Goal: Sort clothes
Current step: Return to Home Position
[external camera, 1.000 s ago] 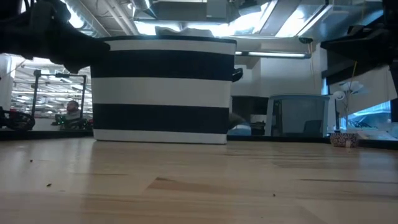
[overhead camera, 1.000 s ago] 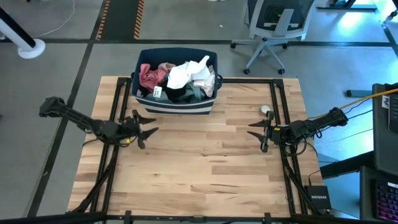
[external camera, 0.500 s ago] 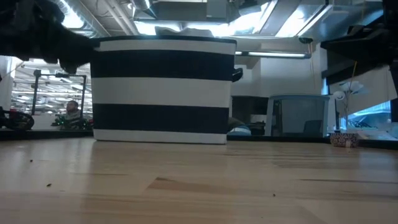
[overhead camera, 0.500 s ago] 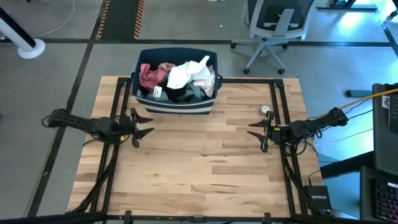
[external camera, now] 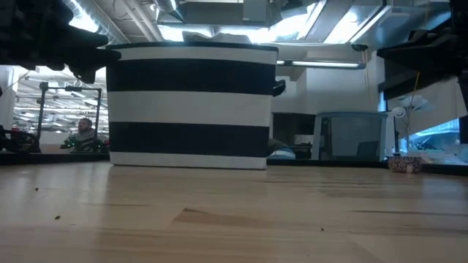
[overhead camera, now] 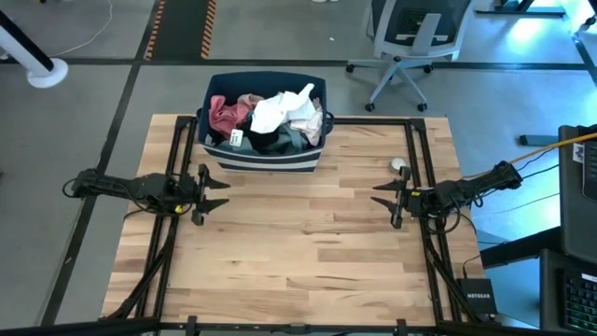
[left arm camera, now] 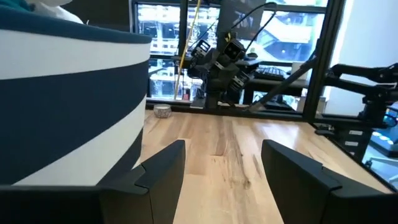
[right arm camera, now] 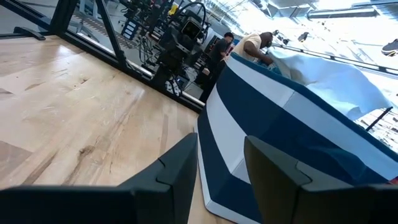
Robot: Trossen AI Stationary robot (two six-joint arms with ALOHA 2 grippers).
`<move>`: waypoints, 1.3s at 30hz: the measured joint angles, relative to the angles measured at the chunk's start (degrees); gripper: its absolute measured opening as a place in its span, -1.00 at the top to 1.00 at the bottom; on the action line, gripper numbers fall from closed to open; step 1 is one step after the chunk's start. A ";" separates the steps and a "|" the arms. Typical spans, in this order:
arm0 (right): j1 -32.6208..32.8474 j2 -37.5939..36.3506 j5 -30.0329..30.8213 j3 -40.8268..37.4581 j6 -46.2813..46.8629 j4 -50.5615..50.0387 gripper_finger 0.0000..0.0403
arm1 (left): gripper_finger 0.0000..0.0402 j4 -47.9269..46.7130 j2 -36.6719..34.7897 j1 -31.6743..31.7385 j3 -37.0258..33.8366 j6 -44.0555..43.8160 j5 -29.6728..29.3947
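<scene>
Hovering open-fingered, apart from the binned clothes

Seen from above, left to right: left gripper [overhead camera: 224,193] over bare table [overhead camera: 298,252], fingers spread, holding nothing; clothes [overhead camera: 270,117] heaped in the striped bin [overhead camera: 266,161], beyond and between the two sets of fingertips, touching neither; right gripper [overhead camera: 375,193], fingers likewise spread and empty. Legible only from above: "NETGEAR" on a black box [overhead camera: 477,297] well to the right of the right fingers; white tag [overhead camera: 236,138] among the clothes too small to read. Shown by the left wrist view: bin wall just beside one finger [left arm camera: 165,168].
</scene>
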 joint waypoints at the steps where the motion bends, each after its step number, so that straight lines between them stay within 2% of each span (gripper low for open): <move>1: 0.00 -0.01 -0.01 0.00 0.00 -0.01 0.26 | -0.03 0.00 0.00 0.02 0.00 0.23 0.00; 9: 0.00 0.00 -1.21 0.00 0.06 -0.01 0.26 | -0.03 0.00 0.02 0.00 0.00 1.44 -0.02; 14: 0.00 0.00 -12.11 -0.11 -5.32 0.20 0.26 | -0.03 0.00 0.02 0.00 0.00 0.34 -0.03; 18: -0.73 -0.13 -12.41 -0.12 -7.39 -0.44 0.26 | -0.03 0.00 0.02 0.00 0.00 -1.85 -0.04; 21: -3.97 -0.15 -12.89 -0.11 -7.50 -0.53 0.26 | -0.03 0.00 0.02 0.00 0.00 -1.49 -0.04; 28: -16.22 -0.15 -25.66 -0.34 -7.23 -1.32 0.26 | -0.03 0.00 0.02 0.00 -0.02 -0.17 -0.02; 32: -22.33 0.21 -27.37 -0.72 -5.94 -1.06 0.26 | -0.03 0.00 0.02 0.00 -0.02 -0.67 0.50; 39: -24.81 0.37 -26.32 -0.72 -5.75 -1.02 0.26 | -0.03 -0.10 -0.15 0.68 -0.04 -2.90 11.41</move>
